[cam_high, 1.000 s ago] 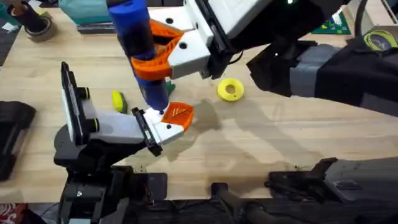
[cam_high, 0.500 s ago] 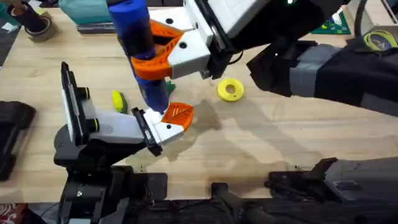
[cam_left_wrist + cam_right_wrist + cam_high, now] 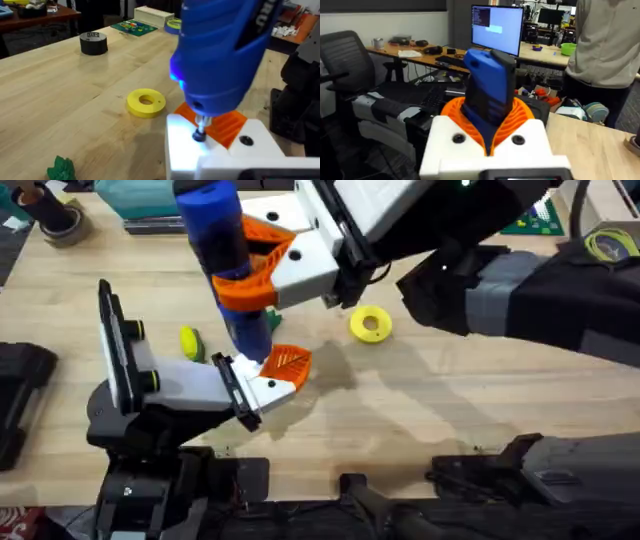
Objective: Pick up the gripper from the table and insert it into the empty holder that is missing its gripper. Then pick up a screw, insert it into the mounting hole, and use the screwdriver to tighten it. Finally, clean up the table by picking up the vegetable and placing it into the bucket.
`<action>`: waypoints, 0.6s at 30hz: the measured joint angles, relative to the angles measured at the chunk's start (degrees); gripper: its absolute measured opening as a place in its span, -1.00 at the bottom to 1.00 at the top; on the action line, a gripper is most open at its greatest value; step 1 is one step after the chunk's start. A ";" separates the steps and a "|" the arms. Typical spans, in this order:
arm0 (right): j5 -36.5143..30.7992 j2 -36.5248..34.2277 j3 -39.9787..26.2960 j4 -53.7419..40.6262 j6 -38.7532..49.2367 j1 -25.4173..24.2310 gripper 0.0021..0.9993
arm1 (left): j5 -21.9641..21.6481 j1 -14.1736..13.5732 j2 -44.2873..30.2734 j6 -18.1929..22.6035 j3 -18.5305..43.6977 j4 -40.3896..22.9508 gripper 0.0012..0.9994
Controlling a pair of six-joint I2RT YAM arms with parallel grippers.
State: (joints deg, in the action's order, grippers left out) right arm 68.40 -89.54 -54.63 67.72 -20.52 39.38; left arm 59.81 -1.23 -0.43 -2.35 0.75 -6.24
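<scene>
Nothing has visibly moved since the earlier frames: overhead, the right claw (image 3: pixel 250 275) stays clamped on the screwdriver (image 3: pixel 222 250), upright over the gripper (image 3: pixel 286 362) seated in the holder (image 3: pixel 258 388) of the left arm, whose own finger state I cannot tell. From the left wrist, the bit meets the screw (image 3: pixel 199 135); a tilt could make it slip out. The yellow ring (image 3: pixel 145 102) lies just beside, the vegetable (image 3: pixel 62 168) nearby, open tabletop (image 3: pixel 60 85) beyond. The right wrist shows orange pads (image 3: pixel 520 117) gripping the blue body.

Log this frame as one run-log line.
stage: tightening screw | right hand: shut on screwdriver | bit on screw in holder | gripper seated | vegetable on table
</scene>
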 joint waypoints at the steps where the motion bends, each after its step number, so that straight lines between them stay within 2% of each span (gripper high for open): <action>1: 0.11 0.00 0.00 0.00 0.09 0.00 -0.95 | 0.00 0.00 0.00 0.00 0.00 0.00 -0.99; 18: 0.24 0.00 0.00 -1.92 2.17 -0.02 -0.95 | 0.03 -0.01 0.00 -0.07 0.00 -0.04 -0.99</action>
State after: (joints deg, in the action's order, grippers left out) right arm 68.64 -89.54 -54.63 65.80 -18.35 39.35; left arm 59.83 -1.24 -0.43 -2.42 0.75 -6.28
